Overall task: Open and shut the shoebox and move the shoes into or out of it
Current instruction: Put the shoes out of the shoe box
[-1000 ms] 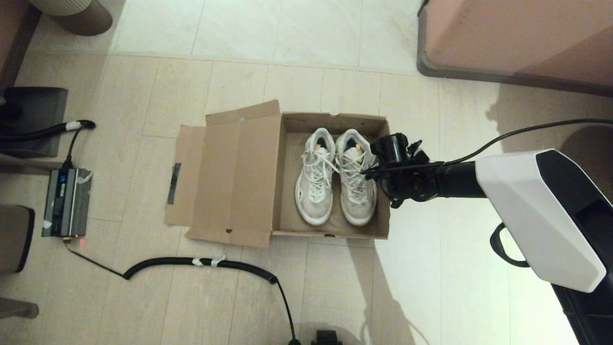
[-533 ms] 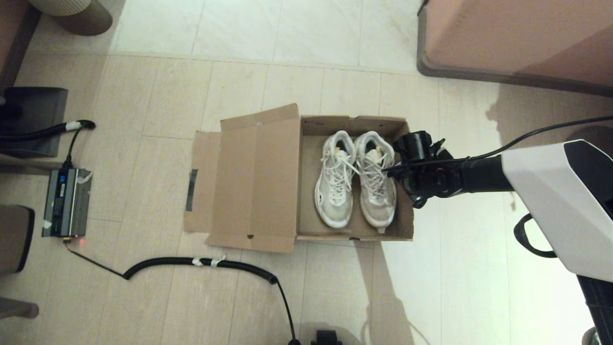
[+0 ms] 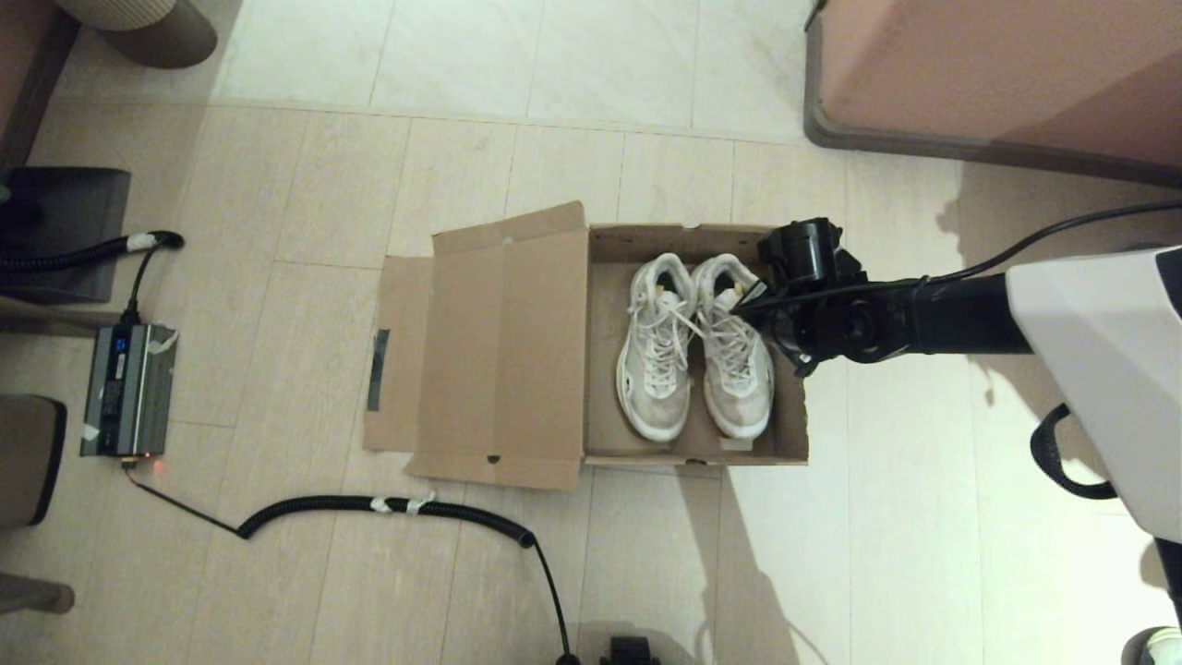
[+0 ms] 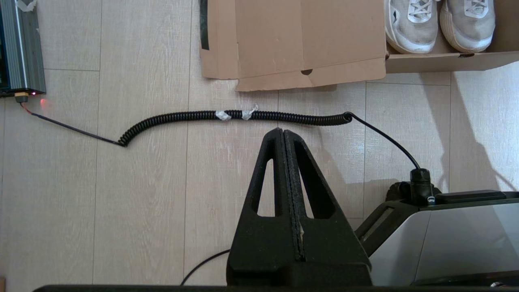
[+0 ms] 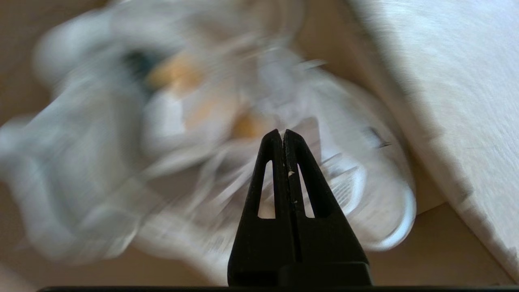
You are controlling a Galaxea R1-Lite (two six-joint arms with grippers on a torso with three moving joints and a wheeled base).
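The brown shoebox (image 3: 694,458) lies open on the floor, its lid (image 3: 503,351) folded flat to the left with a dark tape strip on the flap. The two off-white shoes (image 3: 657,356) stand side by side inside, toes toward me. My right gripper (image 3: 750,309) is shut and empty, over the right shoe (image 3: 741,369) by the box's right wall. The right wrist view shows its shut tips (image 5: 282,134) just above a blurred shoe (image 5: 357,190). My left gripper (image 4: 282,132) is shut and parked over bare floor, with the box's front wall (image 4: 425,63) beyond it.
A coiled black cable (image 3: 388,505) lies on the floor in front of the box, leading from a grey power unit (image 3: 126,388) at the left. A large piece of furniture (image 3: 997,74) stands at the back right. A dark block (image 3: 65,231) sits at the far left.
The shoebox with the shoes has slid to the right across the floor. My right gripper has drawn back to the right with it and shifted slightly toward the box's far end.
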